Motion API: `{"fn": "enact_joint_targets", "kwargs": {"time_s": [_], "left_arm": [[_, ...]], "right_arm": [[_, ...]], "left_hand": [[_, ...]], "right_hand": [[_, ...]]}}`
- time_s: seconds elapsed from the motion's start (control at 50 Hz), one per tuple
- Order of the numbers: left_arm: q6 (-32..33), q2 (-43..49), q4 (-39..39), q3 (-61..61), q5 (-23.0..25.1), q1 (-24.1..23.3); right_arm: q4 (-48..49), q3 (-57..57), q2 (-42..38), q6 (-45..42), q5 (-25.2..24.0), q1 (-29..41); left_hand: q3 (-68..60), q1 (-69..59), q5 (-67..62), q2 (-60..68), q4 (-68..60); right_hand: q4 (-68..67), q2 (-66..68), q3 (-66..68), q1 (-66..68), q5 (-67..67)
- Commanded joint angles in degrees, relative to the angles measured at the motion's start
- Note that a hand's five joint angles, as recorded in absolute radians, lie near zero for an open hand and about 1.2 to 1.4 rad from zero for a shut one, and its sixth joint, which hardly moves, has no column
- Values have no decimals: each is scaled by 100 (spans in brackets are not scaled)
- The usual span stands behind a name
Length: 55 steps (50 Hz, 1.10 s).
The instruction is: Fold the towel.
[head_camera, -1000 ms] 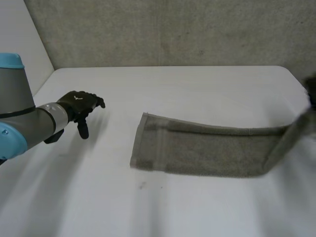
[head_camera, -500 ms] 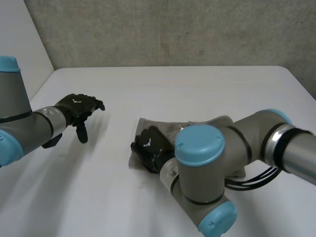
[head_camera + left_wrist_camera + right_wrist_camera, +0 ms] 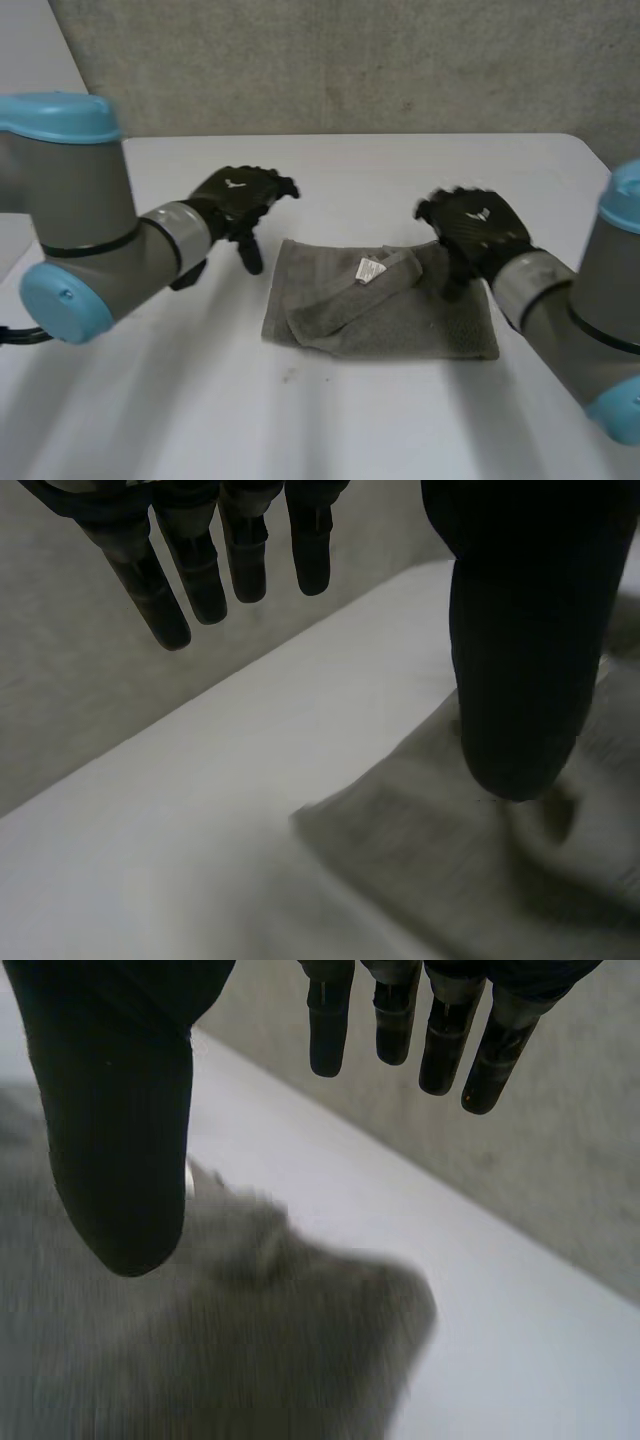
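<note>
Folding pass 1 done: towel (image 3: 400,325), a strip 1 s ago, lies doubled at frame centre. Right hand (image 3: 478,228) released, withdrawn right; left hand (image 3: 238,195) relaxed, brought to upper-left corner, contact unclear.

The left arm (image 3: 90,220) comes in from the near left, with a light-blue cap at its big joint and a grey forearm that reaches toward the far right. The left hand (image 3: 238,195) hangs left of centre with its back upward. Its fingers (image 3: 165,590) are straight and slightly fanned, its thumb (image 3: 515,660) points down well apart from them, and it grasps nothing. The right arm (image 3: 575,300) enters from the near right, its forearm angled toward the far left. The right hand (image 3: 478,228) is right of centre, back upward, with straight fingers side by side and the thumb held wide of them, grasping nothing. The two hands are well apart, at about the same depth.
</note>
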<state>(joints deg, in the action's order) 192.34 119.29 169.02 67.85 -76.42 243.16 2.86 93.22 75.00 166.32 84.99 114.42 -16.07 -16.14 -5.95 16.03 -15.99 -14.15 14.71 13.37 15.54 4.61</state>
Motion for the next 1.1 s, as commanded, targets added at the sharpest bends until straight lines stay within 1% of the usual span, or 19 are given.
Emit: {"fn": "enact_joint_targets", "kwargs": {"time_s": [0.02,0.06,0.24,0.48,0.54,0.58,0.6,0.62,0.64,0.66,0.7,0.76,0.8,0.82,0.88,1.0,1.04,1.06,1.1], "left_arm": [[-602,367,254,-140,5,-594],[-619,611,315,-271,5,-831],[-645,1437,342,-1079,-13,-1394],[-645,2713,271,-2663,-162,-1509],[-619,3056,210,-3049,-452,-1500],[-602,3292,192,-3356,-977,-1465],[-602,3293,192,-3357,-980,-1465],[-602,3346,184,-3453,-1310,-1404],[-602,3346,183,-3488,-1653,-1351],[-602,3346,183,-3489,-1656,-1350],[-610,3276,157,-3454,-2242,-1123],[-619,3197,104,-3392,-2465,-1052],[-672,2882,-36,-3060,-2780,-981],[-672,2698,-54,-2797,-2825,-964],[-663,2258,-36,-2147,-2817,-955],[-663,1623,157,-1212,-2817,-981],[-654,1221,454,-749,-2817,-981],[-654,1219,456,-747,-2817,-981],[-611,826,736,-388,-2825,-964]], "right_arm": [[48,908,77,-381,-158,-464],[153,1223,68,-460,-316,-526],[759,1708,77,-487,-343,-798],[839,1743,15,-495,-378,-719],[945,1743,-73,-504,-343,-693],[1146,1743,-213,-565,-308,-693],[1147,1743,-213,-566,-308,-693],[1242,1743,-266,-618,-282,-693],[1339,1761,-301,-688,-255,-684],[1340,1761,-301,-689,-255,-684],[1436,1779,-389,-942,-89,-684],[1454,1770,-442,-1102,53,-684],[1533,1726,-529,-1469,385,-684],[1638,1691,-565,-1628,535,-675],[1780,1656,-565,-1770,659,-649],[2105,1014,-662,-2297,738,-51],[2105,367,-801,-2551,703,561],[2105,364,-802,-2552,703,564],[2061,-283,-1038,-2753,677,1281]], "left_hand": [[-256,-249,-267,259,-263],[-256,-249,-267,259,-263],[-323,-316,-335,327,-330],[-474,-468,-486,478,-482],[-491,-484,-503,495,-499],[-826,-819,-838,830,-833],[-828,-821,-839,831,-835],[-844,-837,-856,848,-852],[-828,-821,-839,831,-835],[-828,-821,-839,831,-835],[-828,-821,-839,831,-835],[-811,-804,-823,814,-818],[-744,-737,-756,748,-751],[-727,-720,-739,731,-734],[-660,-653,-672,664,-667],[-373,-367,-385,377,-381],[-373,-367,-385,377,-381],[-373,-367,-385,377,-381],[-373,-367,-385,377,-381]], "right_hand": [[415,-471,-337,-554,-461],[415,-471,-337,-554,-461],[20,-76,59,-158,-65],[-687,630,765,548,641],[-922,866,1001,784,877],[-1607,1551,1686,1469,1562],[-1612,1556,1690,1473,1566],[-1995,1939,2073,1856,1949],[-2365,2309,2443,2226,2320],[-2369,2313,2447,2230,2323],[-3072,3016,3150,2933,3026],[-3630,3574,3709,3492,3585],[-5906,5849,5984,5767,5860],[-6578,6522,6656,6440,6533],[-6585,6529,6663,6446,6539],[-6585,6529,6663,6446,6539],[-6585,6529,6663,6446,6539],[-6585,6529,6663,6446,6539],[-6585,6529,6663,6446,6539]]}}
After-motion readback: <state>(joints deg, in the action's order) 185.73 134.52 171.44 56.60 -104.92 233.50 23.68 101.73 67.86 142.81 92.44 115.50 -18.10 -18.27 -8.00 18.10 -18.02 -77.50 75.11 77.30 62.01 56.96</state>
